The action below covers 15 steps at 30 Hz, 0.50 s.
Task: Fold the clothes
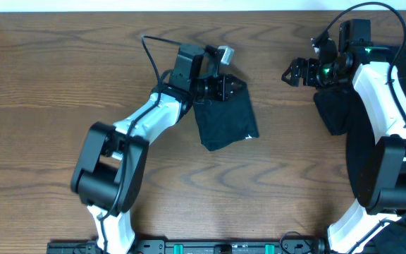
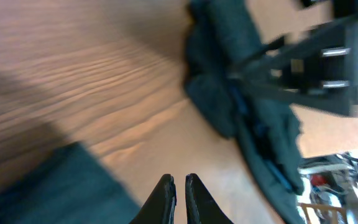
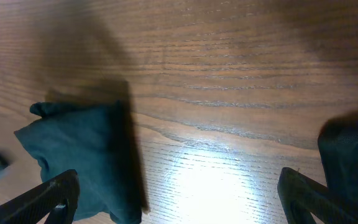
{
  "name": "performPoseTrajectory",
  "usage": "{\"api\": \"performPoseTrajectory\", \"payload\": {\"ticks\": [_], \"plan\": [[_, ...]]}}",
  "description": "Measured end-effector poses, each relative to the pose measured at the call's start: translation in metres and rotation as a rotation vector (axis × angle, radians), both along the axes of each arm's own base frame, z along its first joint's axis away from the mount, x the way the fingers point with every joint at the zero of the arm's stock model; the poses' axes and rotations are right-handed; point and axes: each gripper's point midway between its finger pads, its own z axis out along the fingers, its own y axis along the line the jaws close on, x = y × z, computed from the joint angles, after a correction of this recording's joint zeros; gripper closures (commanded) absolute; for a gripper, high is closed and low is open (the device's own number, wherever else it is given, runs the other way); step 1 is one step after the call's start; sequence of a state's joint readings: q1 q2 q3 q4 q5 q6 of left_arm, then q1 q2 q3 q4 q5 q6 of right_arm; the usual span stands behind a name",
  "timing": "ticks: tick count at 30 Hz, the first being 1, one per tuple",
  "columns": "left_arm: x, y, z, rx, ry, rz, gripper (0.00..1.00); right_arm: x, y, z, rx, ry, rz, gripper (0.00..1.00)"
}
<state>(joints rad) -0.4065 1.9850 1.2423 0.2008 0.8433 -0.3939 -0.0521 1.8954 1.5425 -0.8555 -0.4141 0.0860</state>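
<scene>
A dark navy folded garment (image 1: 225, 121) lies as a small rectangle on the table, near the centre. My left gripper (image 1: 237, 87) hovers at its far edge. In the left wrist view the fingers (image 2: 179, 183) are shut and empty over bare wood, with the folded cloth (image 2: 55, 186) beside them. More dark clothes (image 1: 400, 106) lie in a pile at the right, partly under my right arm; the pile also shows in the left wrist view (image 2: 229, 93). My right gripper (image 1: 287, 73) is wide open and empty (image 3: 179, 199) above the table, between the pile and the folded garment (image 3: 79, 155).
The wooden table (image 1: 62, 85) fills the view, with its far edge along the top. My right arm's white links (image 1: 383, 99) pass over the clothes pile. A chair and clutter (image 2: 328, 193) show beyond the table in the left wrist view.
</scene>
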Motion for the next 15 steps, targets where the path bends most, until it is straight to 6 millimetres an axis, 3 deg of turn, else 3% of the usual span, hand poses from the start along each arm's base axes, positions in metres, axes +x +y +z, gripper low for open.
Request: {"api": "performPoseTrajectory", "payload": {"ticks": [5,15], "plan": [[0.010,0.014,-0.049,0.058,0.070,0.040,0.90,0.000,0.000,0.000,0.000,0.000,0.000,0.01],[0.018,0.033,-0.102,0.134,0.140,0.102,0.86,0.000,0.000,0.000,0.000,0.000,0.000,0.01]]}}
